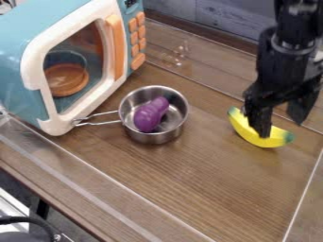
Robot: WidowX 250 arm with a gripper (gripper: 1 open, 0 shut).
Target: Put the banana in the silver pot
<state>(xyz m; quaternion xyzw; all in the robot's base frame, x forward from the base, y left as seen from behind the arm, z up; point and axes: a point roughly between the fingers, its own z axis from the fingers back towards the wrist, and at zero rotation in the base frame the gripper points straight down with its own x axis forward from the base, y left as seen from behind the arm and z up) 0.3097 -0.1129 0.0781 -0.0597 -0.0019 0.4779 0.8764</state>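
Observation:
The yellow banana (263, 135) lies on the wooden table at the right, its greenish tip pointing right. My gripper (280, 113) hangs directly over it, open, with one dark finger (258, 117) in front of the banana's left part and the other toward its right end; nothing is held. The silver pot (131, 125) stands left of the banana near the table's middle, its thin handle pointing left. A purple lumpy toy vegetable (151, 114) lies inside it.
A blue toy microwave (51, 38) with its door closed stands at the left, with an orange dish (66, 76) inside. The pot's handle reaches to its base. A clear raised rim runs along the table's front and right edges.

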